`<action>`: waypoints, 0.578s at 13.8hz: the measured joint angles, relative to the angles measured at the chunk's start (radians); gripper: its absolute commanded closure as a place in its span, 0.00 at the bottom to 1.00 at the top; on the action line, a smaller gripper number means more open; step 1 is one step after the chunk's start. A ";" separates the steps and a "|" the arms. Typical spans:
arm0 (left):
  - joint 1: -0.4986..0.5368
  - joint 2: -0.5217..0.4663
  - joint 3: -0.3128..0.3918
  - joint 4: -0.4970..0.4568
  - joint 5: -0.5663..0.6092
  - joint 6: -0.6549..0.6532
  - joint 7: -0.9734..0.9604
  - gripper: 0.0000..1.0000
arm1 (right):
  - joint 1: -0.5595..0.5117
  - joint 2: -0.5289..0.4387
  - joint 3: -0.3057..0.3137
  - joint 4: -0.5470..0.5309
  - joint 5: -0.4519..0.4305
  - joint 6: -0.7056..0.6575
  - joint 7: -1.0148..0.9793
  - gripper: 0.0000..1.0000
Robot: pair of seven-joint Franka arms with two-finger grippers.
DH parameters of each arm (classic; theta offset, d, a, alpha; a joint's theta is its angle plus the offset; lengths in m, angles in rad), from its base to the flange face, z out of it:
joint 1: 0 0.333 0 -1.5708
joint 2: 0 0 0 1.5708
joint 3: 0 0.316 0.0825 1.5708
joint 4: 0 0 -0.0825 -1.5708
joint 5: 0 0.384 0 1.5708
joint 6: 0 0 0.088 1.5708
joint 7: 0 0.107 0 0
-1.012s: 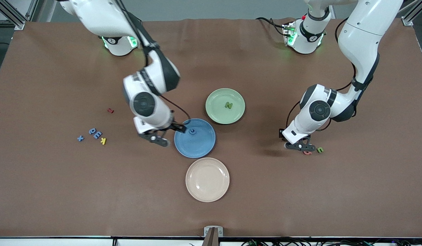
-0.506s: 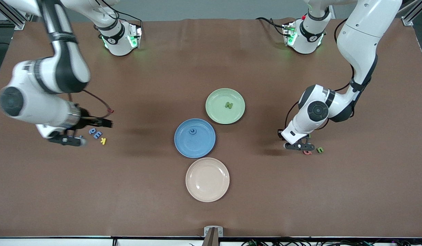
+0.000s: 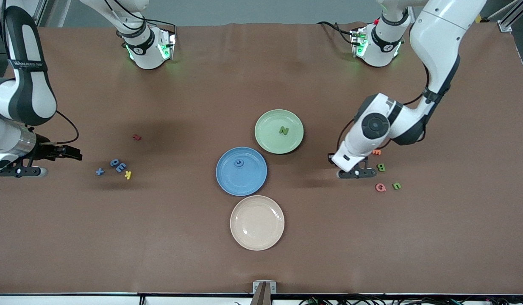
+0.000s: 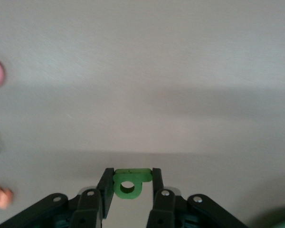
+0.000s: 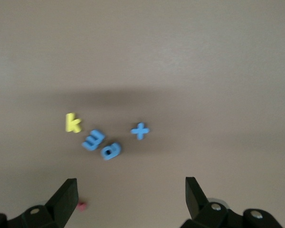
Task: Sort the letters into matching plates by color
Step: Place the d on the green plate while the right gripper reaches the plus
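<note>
My left gripper [image 3: 355,173] is shut on a green letter [image 4: 128,183] and holds it over bare table between the pale green plate [image 3: 270,137] and a cluster of a green B [image 3: 381,167] and a green letter [image 3: 396,185]. A green N [image 3: 283,130] lies in the green plate. A blue letter [image 3: 238,163] lies in the blue plate [image 3: 244,182]. My right gripper [image 3: 54,163] is open and empty, near three blue letters: an X [image 3: 99,171] and two others [image 3: 114,162] [image 3: 121,167]. They also show in the right wrist view [image 5: 111,150].
A beige plate [image 3: 257,222] lies nearer the front camera than the blue plate. A yellow K [image 3: 128,174] sits beside the blue letters and a dark red letter [image 3: 137,137] farther from the camera. A pink Q [image 3: 380,187] and an orange E [image 3: 376,151] lie by the green letters.
My right arm swung from the blue plate to the blue letters at its end of the table. My left gripper rose from the letter cluster with the green letter and moved toward the green plate.
</note>
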 measured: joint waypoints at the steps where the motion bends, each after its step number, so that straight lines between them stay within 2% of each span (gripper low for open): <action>1: -0.002 -0.005 -0.031 0.006 0.000 -0.009 -0.059 1.00 | -0.004 0.012 0.000 -0.020 -0.010 0.038 0.000 0.00; 3: -0.023 -0.005 -0.073 0.016 0.000 -0.012 -0.170 1.00 | -0.010 0.054 0.001 -0.038 -0.017 0.109 0.000 0.00; 5: -0.075 -0.005 -0.085 0.027 0.000 -0.013 -0.273 1.00 | -0.016 0.109 0.002 -0.041 -0.018 0.157 0.000 0.02; 8: -0.169 0.008 -0.086 0.046 0.000 -0.013 -0.411 1.00 | -0.020 0.177 0.005 -0.040 -0.018 0.187 0.000 0.17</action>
